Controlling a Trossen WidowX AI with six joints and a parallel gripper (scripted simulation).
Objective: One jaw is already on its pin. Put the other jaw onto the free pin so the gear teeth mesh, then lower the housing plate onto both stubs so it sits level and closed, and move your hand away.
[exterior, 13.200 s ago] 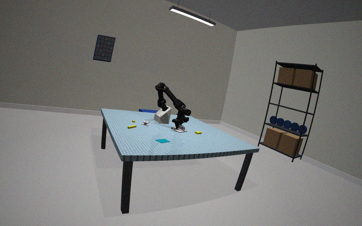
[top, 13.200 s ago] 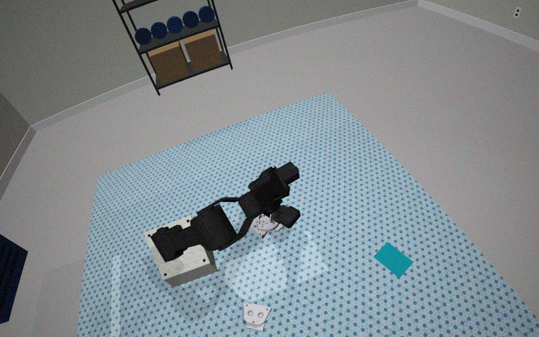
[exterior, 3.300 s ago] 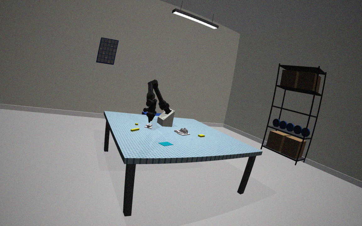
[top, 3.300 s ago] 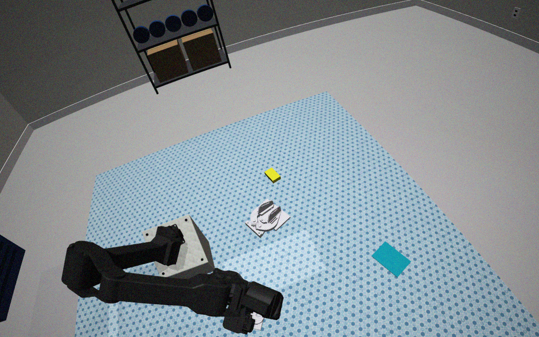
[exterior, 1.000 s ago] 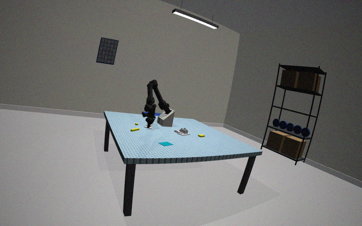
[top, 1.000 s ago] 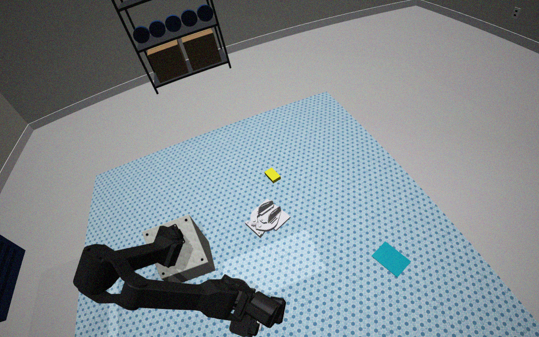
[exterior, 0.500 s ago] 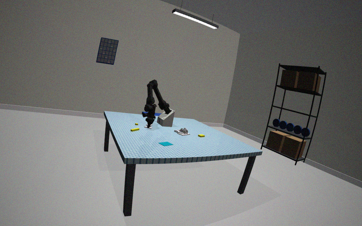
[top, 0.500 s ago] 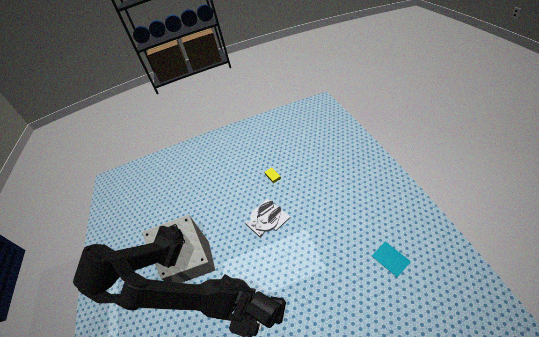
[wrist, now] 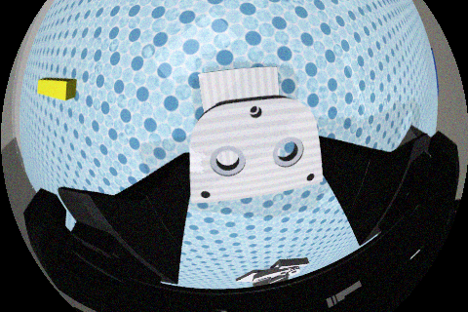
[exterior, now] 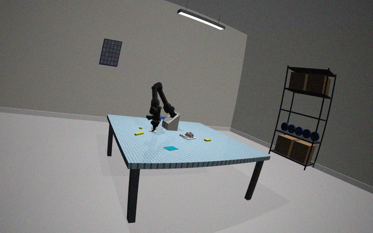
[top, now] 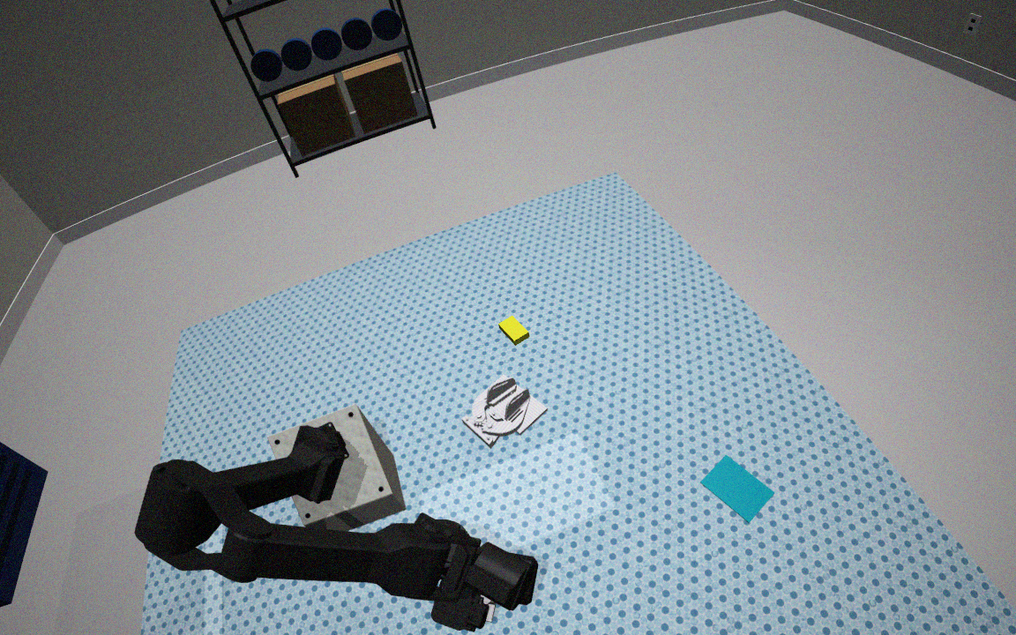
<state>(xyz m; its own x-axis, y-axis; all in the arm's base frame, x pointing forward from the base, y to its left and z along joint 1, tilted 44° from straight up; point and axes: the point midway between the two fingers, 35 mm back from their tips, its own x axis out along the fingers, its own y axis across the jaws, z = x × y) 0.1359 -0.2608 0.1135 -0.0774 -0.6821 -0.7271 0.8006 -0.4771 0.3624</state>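
Note:
My gripper (wrist: 253, 151) (exterior: 153, 130) is shut on the white housing plate (wrist: 258, 175), with a black finger against each side edge. The plate has two large ringed holes and three small dark ones. A white ribbed rectangular piece (wrist: 240, 84) shows beyond its far edge. Whether the plate touches what is under it is unclear. The white gripper mechanism (top: 505, 407) (exterior: 188, 136) with two dark-sided jaws stands on the table, away from my gripper. It shows small at the bottom of the wrist view. Its pins and teeth are too small to judge.
A teal pad (top: 736, 488) (exterior: 170, 148) lies on the dotted table. A yellow block (top: 513, 329) (exterior: 207, 139) lies beyond the mechanism. Two other yellow blocks (exterior: 139, 133) (exterior: 140, 127) lie near the gripper. The arm's grey base block (top: 385, 474) (exterior: 172, 124) stands beside the arm.

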